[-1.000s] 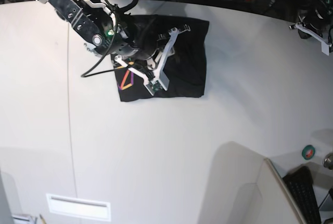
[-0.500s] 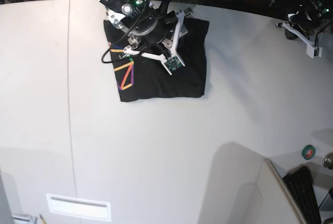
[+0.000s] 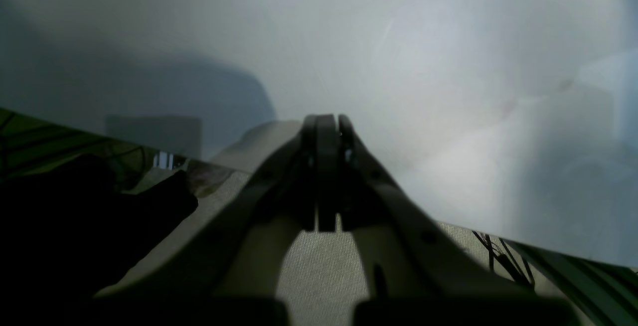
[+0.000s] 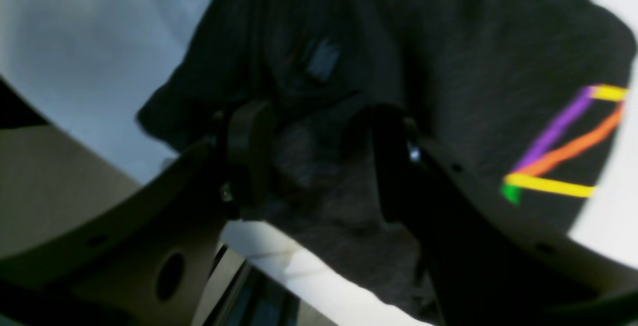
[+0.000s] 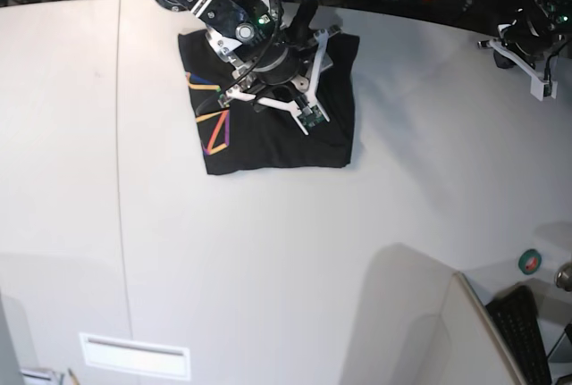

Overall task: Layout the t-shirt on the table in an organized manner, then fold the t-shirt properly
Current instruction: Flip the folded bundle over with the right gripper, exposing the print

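Base view: right gripper (image 5: 288, 87), jaws spread and empty, hung over the folded black t-shirt (image 5: 273, 126) at twelve o'clock; left gripper (image 5: 527, 62), pressed together, sat well apart at two.

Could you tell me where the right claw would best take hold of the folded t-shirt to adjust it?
Probably the rumpled cloth at the far right part of the t-shirt, coming from above. The shirt lies rumpled there, so its raised folds offer cloth to pinch. The right claw hangs open over its far part.

Dim, blurred wrist views; bright base
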